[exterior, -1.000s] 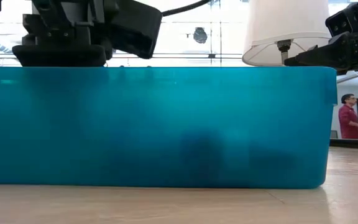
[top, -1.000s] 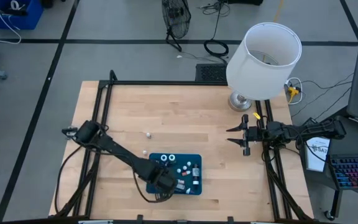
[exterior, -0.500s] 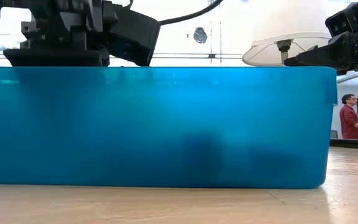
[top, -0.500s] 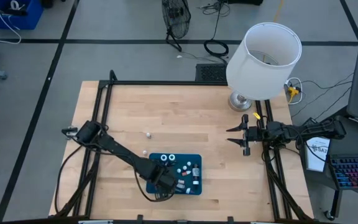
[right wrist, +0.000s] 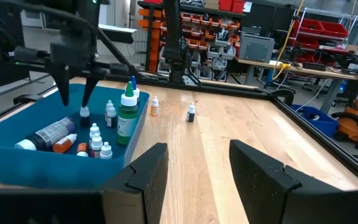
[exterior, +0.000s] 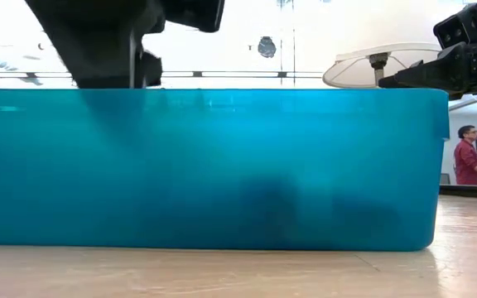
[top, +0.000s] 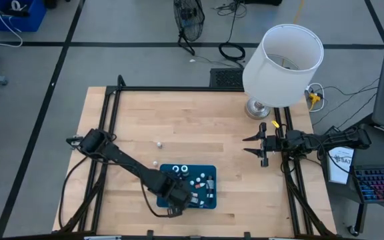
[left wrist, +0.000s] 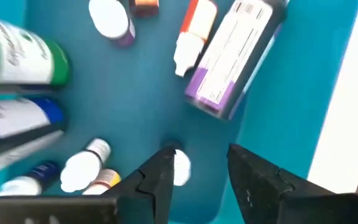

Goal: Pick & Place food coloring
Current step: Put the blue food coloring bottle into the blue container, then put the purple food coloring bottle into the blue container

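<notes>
Left end effector (left wrist: 194,180) is lowered inside the blue bin (top: 209,170), fingers narrowly apart beside a white-capped bottle (left wrist: 180,168) on the bin floor; placing step, judged near release. Next: retreat upward, then fetch the two bottles (top: 159,143) on the counter (top: 179,120). Right end effector (top: 253,148) waits, part open.

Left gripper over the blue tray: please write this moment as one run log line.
left gripper: open, in blue tray over small bottle | right gripper: open, waiting at right edge | two bottles on table
</notes>
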`<state>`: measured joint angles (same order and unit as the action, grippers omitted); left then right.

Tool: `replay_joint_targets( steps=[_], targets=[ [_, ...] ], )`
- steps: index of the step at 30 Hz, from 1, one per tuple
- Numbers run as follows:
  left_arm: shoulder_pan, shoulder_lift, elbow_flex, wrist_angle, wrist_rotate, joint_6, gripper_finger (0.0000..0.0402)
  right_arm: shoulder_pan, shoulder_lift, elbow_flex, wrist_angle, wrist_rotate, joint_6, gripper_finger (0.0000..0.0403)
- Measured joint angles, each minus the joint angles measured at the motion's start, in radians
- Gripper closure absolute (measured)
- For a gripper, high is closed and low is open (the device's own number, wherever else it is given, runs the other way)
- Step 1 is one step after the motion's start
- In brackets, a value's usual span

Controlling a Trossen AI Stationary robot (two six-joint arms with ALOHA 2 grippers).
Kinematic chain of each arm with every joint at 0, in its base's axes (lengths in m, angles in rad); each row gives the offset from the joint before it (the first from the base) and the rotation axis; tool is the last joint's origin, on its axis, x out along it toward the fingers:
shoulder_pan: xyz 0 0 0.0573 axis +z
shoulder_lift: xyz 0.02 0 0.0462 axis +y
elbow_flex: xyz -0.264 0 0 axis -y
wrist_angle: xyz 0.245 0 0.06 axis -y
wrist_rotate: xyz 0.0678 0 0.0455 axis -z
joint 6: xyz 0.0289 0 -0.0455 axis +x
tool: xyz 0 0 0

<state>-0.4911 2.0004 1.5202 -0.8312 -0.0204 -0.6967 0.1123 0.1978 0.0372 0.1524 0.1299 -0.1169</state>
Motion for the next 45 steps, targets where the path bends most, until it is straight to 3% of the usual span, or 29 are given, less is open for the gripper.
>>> replay_joint_targets(
  steps=[14,21,27,32,35,40,45],
  targets=[
    [-0.049,0.000,0.179,-0.232,-0.159,0.018,0.0287,0.000,0.000,0.000,0.000,0.000,0.000,0.0241],
    [-0.074,-0.080,0.192,-0.515,-0.358,-0.217,0.0290,0.000,0.000,0.000,0.000,0.000,0.000,0.0242],
    [-0.023,-0.173,0.107,-0.645,-0.405,-0.379,0.0237,0.000,0.000,0.000,-0.003,0.000,0.000,0.0242],
    [0.113,-0.283,-0.045,-0.581,-0.415,-0.288,0.0182,0.000,0.000,0.000,-0.002,0.000,0.000,0.0241],
    [0.229,-0.363,-0.173,-0.469,-0.370,-0.199,0.0164,0.000,0.000,0.000,-0.003,0.000,0.000,0.0242],
    [0.403,-0.493,-0.390,-0.209,-0.232,-0.072,0.0160,0.000,0.000,0.000,-0.002,0.000,0.000,0.0242],
    [0.496,-0.528,-0.527,-0.056,-0.168,-0.021,0.0169,0.000,0.000,0.000,-0.001,0.000,0.000,0.0242]
  ],
)
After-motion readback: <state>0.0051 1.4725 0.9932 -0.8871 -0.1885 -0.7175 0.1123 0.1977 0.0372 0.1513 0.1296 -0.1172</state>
